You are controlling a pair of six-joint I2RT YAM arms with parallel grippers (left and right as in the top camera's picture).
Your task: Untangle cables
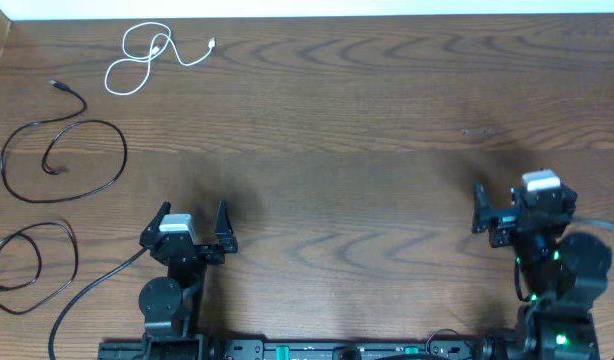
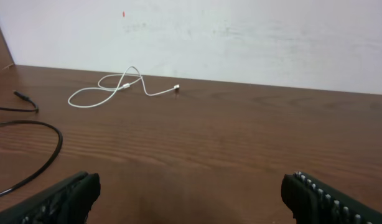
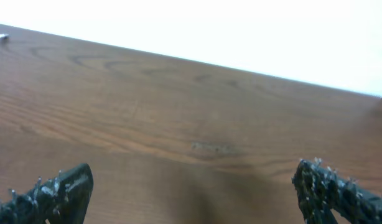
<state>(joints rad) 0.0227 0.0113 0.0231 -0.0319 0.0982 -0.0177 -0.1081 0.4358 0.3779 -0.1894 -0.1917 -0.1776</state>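
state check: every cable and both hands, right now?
white cable: loosely looped, lying flat, apart from both black ones
upper black cable: one open loop, lying flat, touching nothing else
lower black cable: looped, separate, partly cut off at the overhead view's left edge
left hand: open, empty
right hand: open, empty

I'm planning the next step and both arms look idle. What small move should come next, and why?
Probably ease the left gripper forward toward the white cable: that gripper is open and empty, the white cable's loops cross over themselves, and it lies ahead in the left wrist view. The right gripper, also open, sits far from it.
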